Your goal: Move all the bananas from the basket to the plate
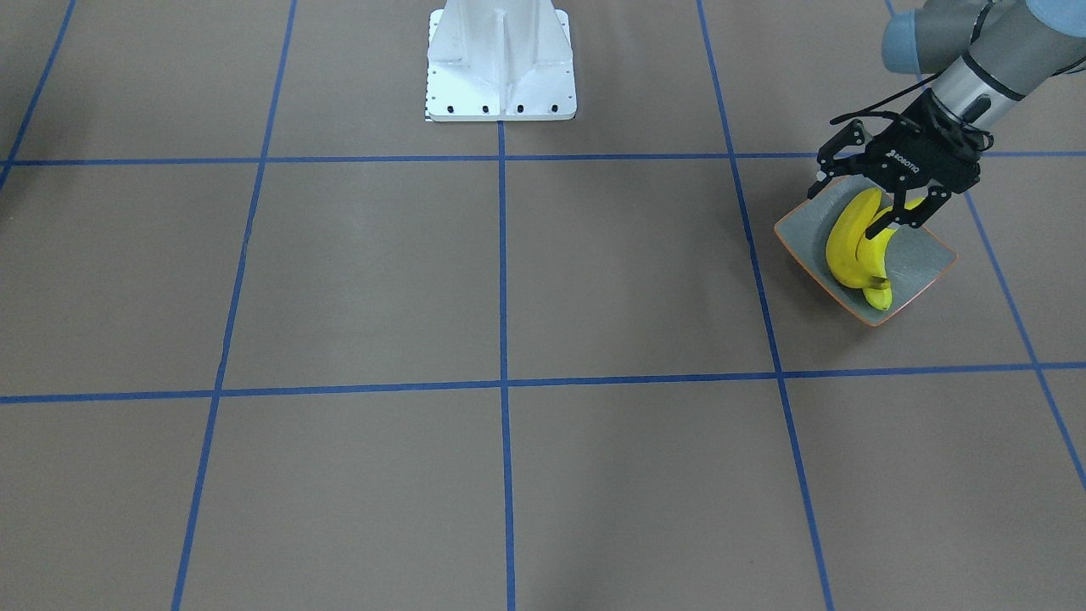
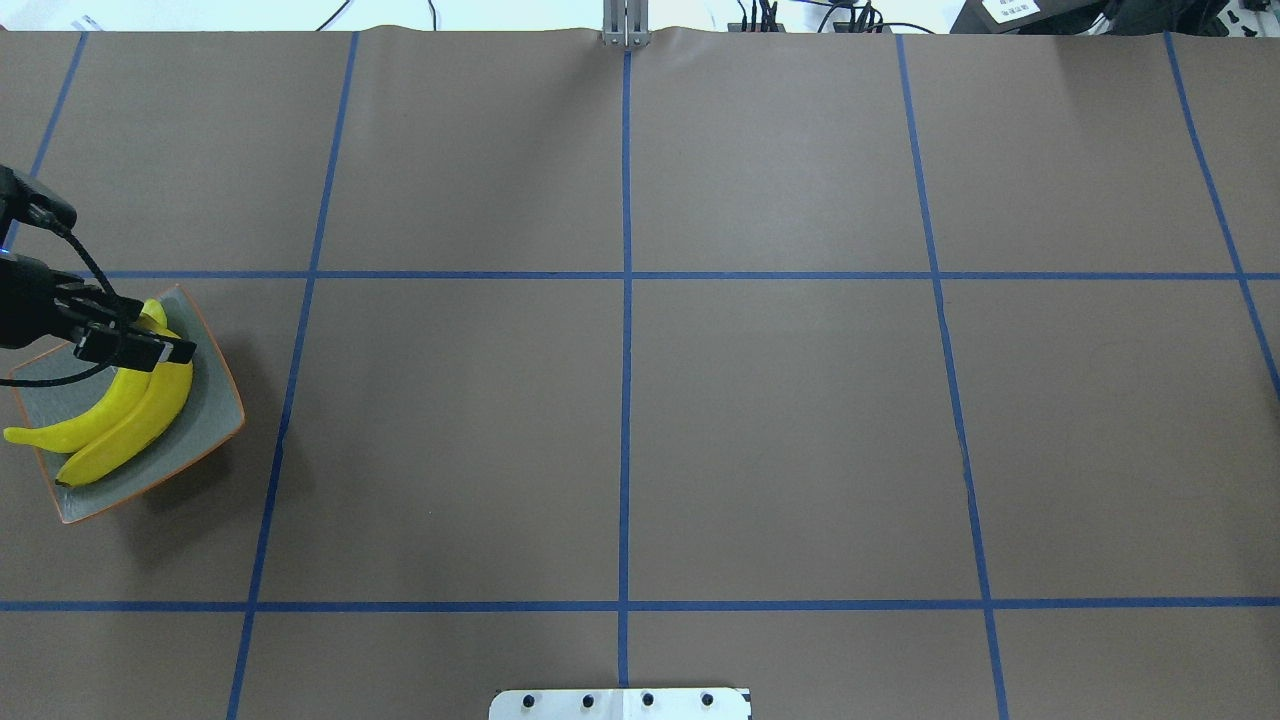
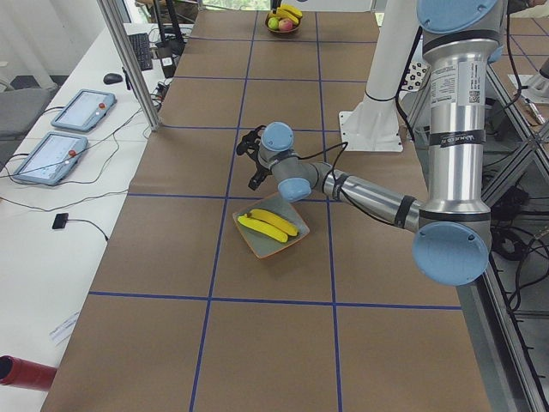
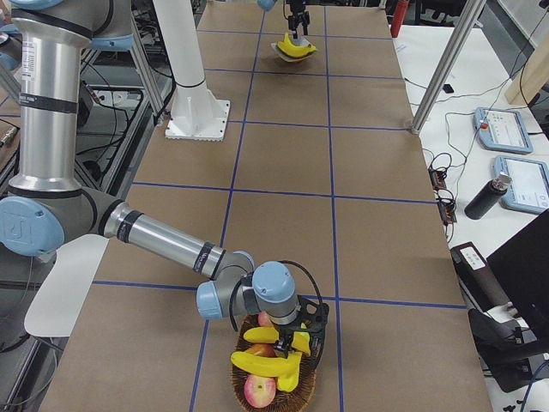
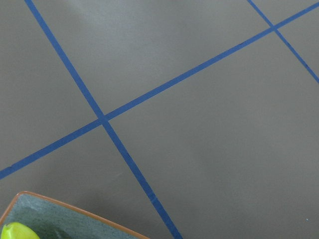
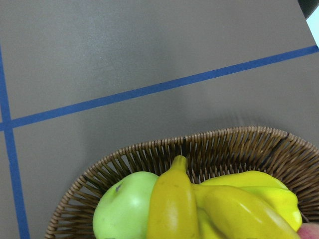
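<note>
Two yellow bananas [image 1: 851,255] lie side by side in the grey-green plate [image 1: 920,263] with its orange rim, near the table's left end. My left gripper [image 1: 861,202] hovers well above the plate's back part, open, with nothing between its fingers. The left wrist view catches only a corner of the plate [image 5: 65,221] and a banana tip [image 5: 15,232]. More bananas [image 6: 214,204] lie in the wicker basket [image 6: 149,159] at the far right end. My right gripper [image 4: 300,336] hangs low over the basket [image 4: 302,390]; it is open, though I cannot tell whether it is starting to close.
A green apple [image 6: 124,214] and a red apple [image 4: 257,390] share the basket with the bananas. The white robot base [image 1: 501,68] stands at the table's rear middle. Blue tape lines grid the brown table. Tablets [image 3: 81,107] lie on a side bench.
</note>
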You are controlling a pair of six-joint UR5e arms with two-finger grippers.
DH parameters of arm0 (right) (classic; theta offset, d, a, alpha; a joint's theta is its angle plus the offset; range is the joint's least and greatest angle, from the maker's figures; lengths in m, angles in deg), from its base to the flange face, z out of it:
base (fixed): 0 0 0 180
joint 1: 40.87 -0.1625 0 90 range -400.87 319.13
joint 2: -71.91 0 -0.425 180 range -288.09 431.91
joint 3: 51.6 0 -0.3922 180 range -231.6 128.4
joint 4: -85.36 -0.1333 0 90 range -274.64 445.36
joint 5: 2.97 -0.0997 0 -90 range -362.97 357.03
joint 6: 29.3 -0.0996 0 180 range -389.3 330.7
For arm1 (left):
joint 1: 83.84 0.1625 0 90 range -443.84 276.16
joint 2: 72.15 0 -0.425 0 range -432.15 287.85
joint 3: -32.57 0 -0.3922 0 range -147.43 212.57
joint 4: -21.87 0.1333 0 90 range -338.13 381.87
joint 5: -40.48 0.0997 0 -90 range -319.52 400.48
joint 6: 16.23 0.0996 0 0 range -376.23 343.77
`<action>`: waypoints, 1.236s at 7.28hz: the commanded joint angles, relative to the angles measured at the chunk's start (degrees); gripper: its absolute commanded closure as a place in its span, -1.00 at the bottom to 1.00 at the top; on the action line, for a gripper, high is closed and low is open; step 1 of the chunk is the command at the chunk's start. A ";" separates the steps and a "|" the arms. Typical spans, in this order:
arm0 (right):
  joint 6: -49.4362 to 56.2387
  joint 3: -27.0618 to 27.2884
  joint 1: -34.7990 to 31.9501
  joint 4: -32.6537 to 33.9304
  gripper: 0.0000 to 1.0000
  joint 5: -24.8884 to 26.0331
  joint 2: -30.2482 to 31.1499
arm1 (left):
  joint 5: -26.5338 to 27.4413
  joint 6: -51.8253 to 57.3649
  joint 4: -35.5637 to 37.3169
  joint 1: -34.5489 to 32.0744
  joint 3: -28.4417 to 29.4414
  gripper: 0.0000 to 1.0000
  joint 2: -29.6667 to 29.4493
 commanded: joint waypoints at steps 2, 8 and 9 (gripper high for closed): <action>-0.02 -0.22 0.98 -3.32 -0.37 0.51 0.97 | 0.18 0.00 0.00 -0.01 0.27 -1.00 -0.17; 5.34 2.32 -0.15 -3.42 1.00 3.23 2.11 | 0.18 0.00 0.00 0.08 0.54 -1.00 -0.17; 7.96 3.29 -2.95 -3.34 1.00 3.58 1.94 | 0.18 -0.09 0.09 0.08 0.54 -1.00 -0.17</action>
